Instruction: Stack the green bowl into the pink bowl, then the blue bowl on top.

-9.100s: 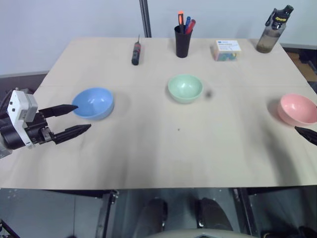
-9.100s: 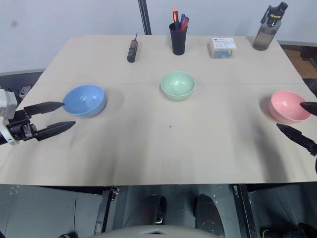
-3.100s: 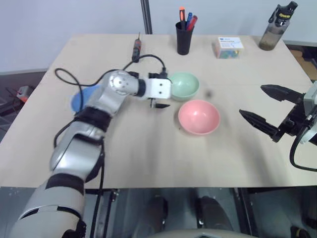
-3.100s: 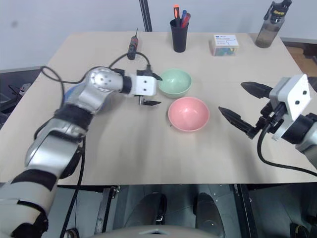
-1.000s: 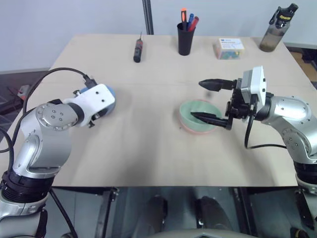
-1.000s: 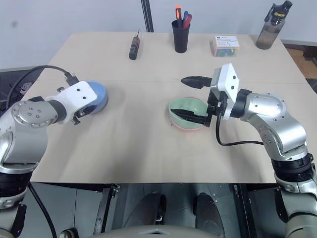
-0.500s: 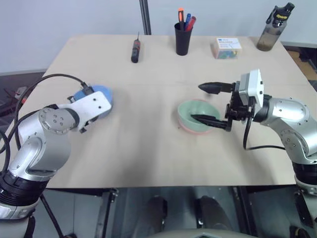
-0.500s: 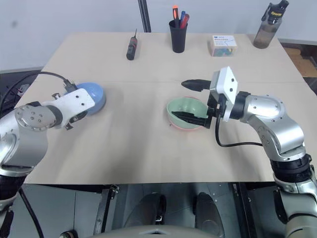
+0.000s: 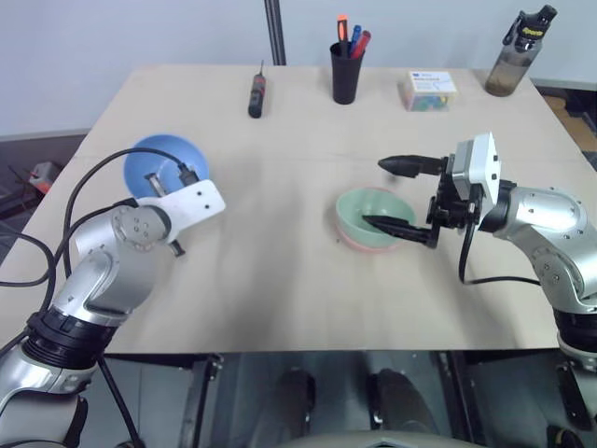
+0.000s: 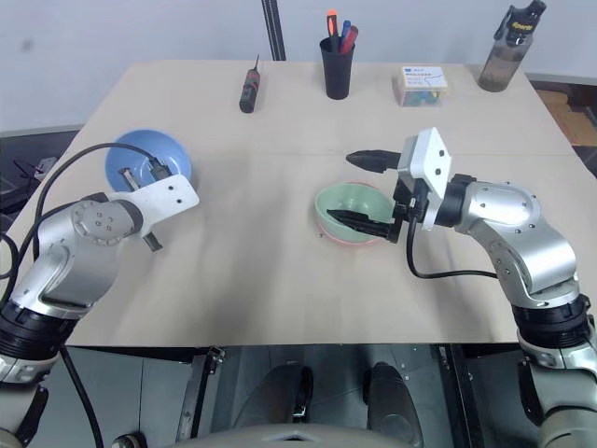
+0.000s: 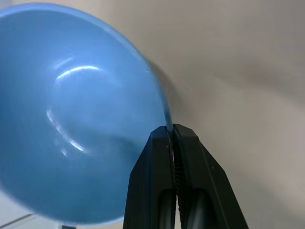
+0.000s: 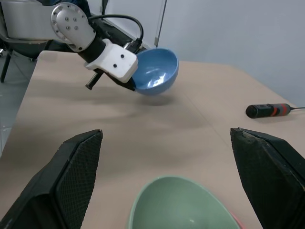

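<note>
**Blue bowl held left, stack off to its right**

Eye views: your left hand (image 9: 177,177) pinches the blue bowl (image 9: 159,163); the green bowl (image 9: 373,213), nested in the pink bowl (image 9: 353,242), lies right.

Right wrist view: right hand (image 12: 183,179) spread wide over that stack.

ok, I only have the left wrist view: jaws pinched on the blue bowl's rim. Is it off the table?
Observer: Looks so. In the right wrist view the blue bowl hangs tilted from the left gripper, with its shadow on the table beneath.
Operator: Green in pink?
Observer: Yes. The green bowl sits nested in the pink bowl; just a sliver of pink rim shows.
Operator: Right arm in the way?
Observer: Probably. The right gripper is open, one finger over the green bowl, the other beyond its far rim. I'd pull it back first.
</note>
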You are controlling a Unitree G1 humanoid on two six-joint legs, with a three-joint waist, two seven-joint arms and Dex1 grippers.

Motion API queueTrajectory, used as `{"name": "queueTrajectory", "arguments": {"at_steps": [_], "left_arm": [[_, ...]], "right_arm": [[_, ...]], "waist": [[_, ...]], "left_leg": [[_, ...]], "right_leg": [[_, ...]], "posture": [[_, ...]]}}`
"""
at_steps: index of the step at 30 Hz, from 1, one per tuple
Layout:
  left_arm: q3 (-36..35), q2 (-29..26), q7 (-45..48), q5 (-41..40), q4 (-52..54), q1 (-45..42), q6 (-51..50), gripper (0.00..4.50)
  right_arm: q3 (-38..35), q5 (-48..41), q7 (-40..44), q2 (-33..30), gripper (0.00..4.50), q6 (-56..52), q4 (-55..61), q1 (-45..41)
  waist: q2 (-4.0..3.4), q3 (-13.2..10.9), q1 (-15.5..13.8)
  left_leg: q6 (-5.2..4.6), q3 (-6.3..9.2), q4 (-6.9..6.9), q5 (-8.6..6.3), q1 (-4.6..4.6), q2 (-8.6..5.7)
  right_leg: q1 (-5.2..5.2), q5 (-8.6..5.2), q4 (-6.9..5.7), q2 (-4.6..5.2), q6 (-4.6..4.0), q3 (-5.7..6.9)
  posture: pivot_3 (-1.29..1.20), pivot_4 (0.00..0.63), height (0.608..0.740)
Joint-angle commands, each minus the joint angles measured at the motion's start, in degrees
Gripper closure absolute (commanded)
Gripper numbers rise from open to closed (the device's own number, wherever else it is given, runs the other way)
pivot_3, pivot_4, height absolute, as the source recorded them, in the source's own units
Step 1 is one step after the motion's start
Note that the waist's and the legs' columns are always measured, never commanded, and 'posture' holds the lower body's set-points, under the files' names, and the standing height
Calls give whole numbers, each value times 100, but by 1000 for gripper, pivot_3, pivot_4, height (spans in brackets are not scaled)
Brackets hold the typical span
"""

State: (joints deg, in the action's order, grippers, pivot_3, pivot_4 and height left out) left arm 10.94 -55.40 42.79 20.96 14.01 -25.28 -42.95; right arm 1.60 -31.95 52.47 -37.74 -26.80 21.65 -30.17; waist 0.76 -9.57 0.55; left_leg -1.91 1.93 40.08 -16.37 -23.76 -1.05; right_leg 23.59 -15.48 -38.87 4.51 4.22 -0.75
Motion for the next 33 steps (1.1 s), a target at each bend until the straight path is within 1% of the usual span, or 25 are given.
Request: {"name": "queueTrajectory", "arguments": {"at_steps": [1, 4, 8, 10, 13, 15, 18, 21, 22, 23, 24, 25, 27, 29, 31, 33], "left_arm": [[-430, 275, 417, -699, 526, -720, 201, 4435], [-414, 712, 969, -1527, 609, -1419, 545, 4435], [-100, 998, 1562, -2044, 252, -1837, 1323, 4435], [43, 1185, 2008, -2356, -10, -2013, 1970, 4435], [186, 1429, 2679, -2763, -435, -2299, 2643, 4435], [282, 1515, 3081, -2921, -741, -2480, 2994, 4435], [375, 1930, 3567, -3171, -1352, -2811, 3802, 4435], [558, 2042, 3887, -3072, -1662, -2961, 4041, 4435], [566, 2077, 3930, -3091, -1704, -2971, 4085, 3829], [547, 2131, 3944, -3135, -1733, -2976, 4128, 3551], [495, 2225, 3867, -3187, -1747, -2977, 4133, 3173], [432, 2316, 3770, -3228, -1766, -2978, 4134, 2686], [309, 2421, 3581, -3248, -1790, -2956, 4118, 2686], [-49, 2633, 3067, -3304, -1818, -2771, 4534, 2686], [-339, 2528, 2676, -3287, -1827, -2507, 4269, 2686], [-706, 2295, 2157, -3193, -1727, -2006, 3805, 2686]], "right_arm": [[-345, 5, -184, -93, 0, 51, 319, 152], [-761, 132, -382, -318, 0, 86, 643, 796], [-1292, 332, -579, -598, 0, 137, 1061, 1682], [-1757, 305, -635, -734, 0, 61, 1331, 2225], [-2504, 265, -680, -869, 0, -90, 1679, 2972], [-2844, 234, -748, -892, 0, -163, 1856, 3289], [-3196, 245, -914, -850, 0, -239, 2102, 3596], [-3216, 162, -1081, -819, 0, -316, 2306, 3644], [-3194, 132, -1131, -815, 0, -346, 2355, 3630], [-3170, 109, -1178, -813, 0, -373, 2397, 3617], [-3144, 94, -1213, -815, 0, -388, 2421, 3610], [-3100, 69, -1244, -814, 0, -409, 2439, 3596], [-3041, 6, -1286, -815, 0, -461, 2451, 3580], [-2937, -342, -1364, -713, 0, -653, 2376, 3468], [-2694, -385, -1396, -735, 0, -741, 2295, 3316], [-2290, -147, -1340, -841, 0, -672, 2024, 3036]], "waist": [[4, -1, -41], [7, -2, -141], [4, -1, -117], [2, 0, -96], [2, -1, -101], [2, 0, -107], [1, 0, -100], [1, 1, -77], [0, 1, -56], [1, 1, -39], [1, 1, -24], [0, 1, -15], [1, 1, -9], [1, 1, -1], [-2, 3, 35], [-9, 7, 82]], "left_leg": [[0, 6, 1, 0, -5, -1], [2, 9, 2, 1, -10, -5], [-3, -2, 2, -1, -7, -17], [-2, -6, 1, -1, -3, -16], [-2, -7, 1, -1, 0, -13], [-3, -8, 2, -1, 1, -15], [-5, -11, 3, -2, 6, -21], [-7, -9, 6, -3, 8, -24], [-6, -9, 6, -3, 9, -25], [-7, -8, 6, -3, 9, -25], [-6, -6, 6, -3, 8, -24], [-6, -4, 6, -3, 7, -23], [-6, -3, 8, -3, 6, -21], [-7, -2, 9, -3, 7, -20], [-6, 0, 10, -3, 7, -12], [-6, -5, 8, -3, 14, -11]], "right_leg": [[0, 0, 2, 2, 0, 7], [0, 0, 5, 5, 0, 11], [0, 0, 5, 15, 0, 0], [0, 0, 3, 12, 0, -2], [-1, 0, 2, 2, 0, -2], [-4, 0, 1, 2, 0, -3], [-11, 0, 3, 1, 1, -6], [-15, 0, 3, 2, 1, -4], [-14, 0, 3, 2, 1, -5], [-14, 0, 2, 1, 1, -5], [-14, 0, 2, -1, 1, -3], [-14, 0, 3, -1, 1, -1], [-15, -1, 3, 1, 1, -1], [-16, -1, 3, 4, 2, -1], [-16, -1, 2, 4, 2, -1], [-16, -1, 0, 1, 2, -7]], "posture": [[0, 150, 740], [0, 150, 740], [0, 150, 740], [0, 150, 740], [0, 150, 740], [0, 150, 740], [0, 150, 740], [0, 150, 740], [0, 150, 740], [0, 150, 740], [0, 150, 740], [0, 150, 740], [0, 150, 740], [0, 150, 740], [0, 150, 740], [0, 150, 740]]}}
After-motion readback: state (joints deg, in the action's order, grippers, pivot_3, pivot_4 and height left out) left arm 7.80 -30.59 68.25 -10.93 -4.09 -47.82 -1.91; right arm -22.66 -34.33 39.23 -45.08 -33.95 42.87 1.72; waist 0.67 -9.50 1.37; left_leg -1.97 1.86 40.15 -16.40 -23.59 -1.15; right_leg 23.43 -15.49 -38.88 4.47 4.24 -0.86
